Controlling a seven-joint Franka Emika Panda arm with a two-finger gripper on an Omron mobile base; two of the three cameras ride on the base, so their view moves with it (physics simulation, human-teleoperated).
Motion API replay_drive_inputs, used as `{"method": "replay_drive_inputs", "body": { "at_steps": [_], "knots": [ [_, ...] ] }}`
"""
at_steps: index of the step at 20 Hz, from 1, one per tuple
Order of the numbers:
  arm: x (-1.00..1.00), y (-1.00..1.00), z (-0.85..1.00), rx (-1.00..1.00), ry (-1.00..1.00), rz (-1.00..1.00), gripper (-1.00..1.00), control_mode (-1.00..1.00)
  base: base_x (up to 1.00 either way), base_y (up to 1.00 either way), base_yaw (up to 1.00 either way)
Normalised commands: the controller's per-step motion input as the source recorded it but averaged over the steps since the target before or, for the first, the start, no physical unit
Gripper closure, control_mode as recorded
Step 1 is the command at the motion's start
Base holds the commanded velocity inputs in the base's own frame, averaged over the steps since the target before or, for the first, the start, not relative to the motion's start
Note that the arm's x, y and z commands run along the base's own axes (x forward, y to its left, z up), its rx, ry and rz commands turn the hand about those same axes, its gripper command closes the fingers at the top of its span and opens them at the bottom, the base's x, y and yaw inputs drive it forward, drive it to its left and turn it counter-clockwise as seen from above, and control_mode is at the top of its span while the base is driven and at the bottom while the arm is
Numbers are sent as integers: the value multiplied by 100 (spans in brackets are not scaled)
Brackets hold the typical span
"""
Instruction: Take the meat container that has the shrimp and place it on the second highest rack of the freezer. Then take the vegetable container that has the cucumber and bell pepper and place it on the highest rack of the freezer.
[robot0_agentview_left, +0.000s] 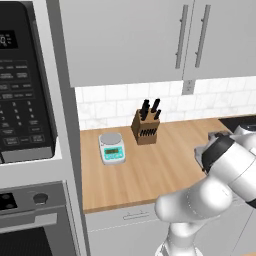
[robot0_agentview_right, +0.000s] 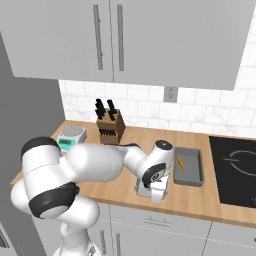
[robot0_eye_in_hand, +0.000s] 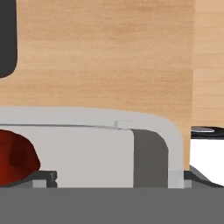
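Wooden counter under grey cabinets carries a scale and knife block. From the right base, the end effector hangs low, the shrimp tray just beyond. Its hand view shows the pale bin's rim and bell pepper close below, jaws spread wide, likely lining up a grasp.

My arm reaches forward with the elbow bent and the wrist turned down; the gripper hangs low, its jaws spread wide, holding nothing.
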Motion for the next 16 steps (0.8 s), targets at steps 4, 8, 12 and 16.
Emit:
{"method": "replay_drive_inputs", "body": {
  "at_steps": [4,8,12,16],
  "knots": [
    [1,0,-19,0,0,0,100,-100,0,0,0],
    [7,0,-12,0,0,0,100,-100,0,0,0],
    [6,4,-5,0,0,-1,100,-100,0,0,0],
    [0,22,-21,0,-1,0,100,-100,0,0,0]
  ]
}}
